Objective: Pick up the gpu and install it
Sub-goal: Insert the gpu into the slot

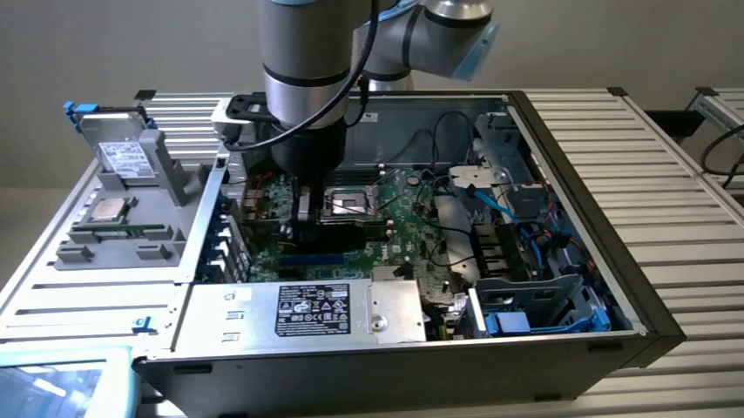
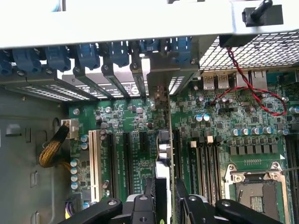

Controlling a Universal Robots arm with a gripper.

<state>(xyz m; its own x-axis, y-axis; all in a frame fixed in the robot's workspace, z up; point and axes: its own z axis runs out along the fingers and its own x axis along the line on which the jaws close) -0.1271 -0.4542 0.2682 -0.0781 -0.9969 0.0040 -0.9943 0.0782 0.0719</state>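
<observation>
My gripper (image 1: pixel 309 218) reaches down into the open computer case, over the green motherboard (image 1: pixel 402 213). It is shut on the gpu (image 2: pixel 164 149), which I see edge-on in the wrist view, running from between my fingers (image 2: pixel 148 198) toward the case's rear wall. The card's silver end bracket (image 2: pixel 161 81) stands at the row of rear slot openings. The card stands upright along a black expansion slot on the motherboard (image 2: pixel 219 140). Its dark shroud (image 1: pixel 343 233) shows just below my gripper in the exterior view. I cannot tell whether the card's edge is seated in the slot.
The CPU socket (image 2: pixel 257 191) and memory slots (image 2: pixel 205 163) lie close beside the card. Blue slot clips (image 2: pixel 88 53) line the rear wall, with a red-black twisted wire (image 2: pixel 252 88) nearby. The power supply (image 1: pixel 314 309) and a drive cage (image 1: pixel 535 300) bound the case's near side.
</observation>
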